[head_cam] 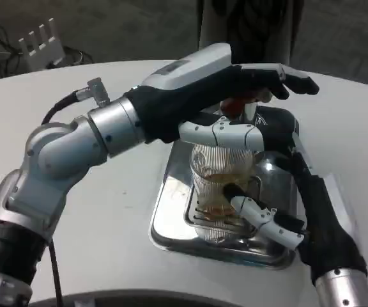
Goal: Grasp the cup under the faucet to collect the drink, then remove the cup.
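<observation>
- Cup [221, 185]: clear, ribbed, upright on the steel drip tray [171, 217] on the white bench [107, 211]; amber drink inside.
- Right hand [280, 211]: fingers open around the cup, not yet holding it.
- Left hand [235, 89]: reaches over the cup, fingers extended on the red tap handle [232, 105]; it does not grip.

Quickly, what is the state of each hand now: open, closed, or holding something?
Left hand: presses on the red-topped dispenser tap; the fingers are mostly open.
Right hand: open around the ribbed clear plastic cup.
</observation>
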`<state>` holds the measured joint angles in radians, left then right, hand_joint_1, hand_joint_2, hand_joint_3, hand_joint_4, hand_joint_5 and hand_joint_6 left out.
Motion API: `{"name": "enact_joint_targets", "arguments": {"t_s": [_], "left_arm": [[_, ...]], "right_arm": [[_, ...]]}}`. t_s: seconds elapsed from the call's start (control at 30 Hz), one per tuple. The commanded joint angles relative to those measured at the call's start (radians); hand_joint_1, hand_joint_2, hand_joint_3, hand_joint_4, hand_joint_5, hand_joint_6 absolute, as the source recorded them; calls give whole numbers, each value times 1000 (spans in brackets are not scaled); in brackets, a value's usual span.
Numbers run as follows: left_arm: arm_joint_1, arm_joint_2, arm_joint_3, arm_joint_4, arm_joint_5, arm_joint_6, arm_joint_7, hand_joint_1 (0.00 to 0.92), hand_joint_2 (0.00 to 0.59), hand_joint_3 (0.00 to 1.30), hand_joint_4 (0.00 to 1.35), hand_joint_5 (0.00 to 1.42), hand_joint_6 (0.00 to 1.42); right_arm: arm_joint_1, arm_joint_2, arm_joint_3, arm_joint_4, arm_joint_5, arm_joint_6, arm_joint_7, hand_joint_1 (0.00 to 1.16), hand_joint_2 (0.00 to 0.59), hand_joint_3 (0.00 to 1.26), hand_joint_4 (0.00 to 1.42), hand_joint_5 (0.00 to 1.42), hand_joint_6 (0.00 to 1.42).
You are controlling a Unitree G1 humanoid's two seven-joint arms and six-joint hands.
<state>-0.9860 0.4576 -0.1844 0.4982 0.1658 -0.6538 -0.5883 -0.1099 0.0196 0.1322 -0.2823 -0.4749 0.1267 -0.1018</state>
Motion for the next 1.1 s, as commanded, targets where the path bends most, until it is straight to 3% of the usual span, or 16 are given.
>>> {"name": "enact_joint_targets", "arguments": {"t_s": [0.03, 0.53, 1.1], "left_arm": [[25, 14, -19, -8, 16, 5, -24, 0, 117, 282, 227, 274, 317], [38, 33, -13, -35, 8, 17, -37, 0, 117, 291, 235, 284, 316], [25, 44, -13, -20, 10, 16, -41, 0, 127, 302, 241, 293, 316]], "right_arm": [[-23, 6, 19, 26, 4, -1, -13, 617, 197, 45, 98, 144, 0], [-77, 30, 57, 132, -2, -14, -80, 626, 199, 45, 107, 151, 0], [-145, 50, 62, 234, 35, -48, -120, 653, 195, 0, 58, 102, 0]]}}
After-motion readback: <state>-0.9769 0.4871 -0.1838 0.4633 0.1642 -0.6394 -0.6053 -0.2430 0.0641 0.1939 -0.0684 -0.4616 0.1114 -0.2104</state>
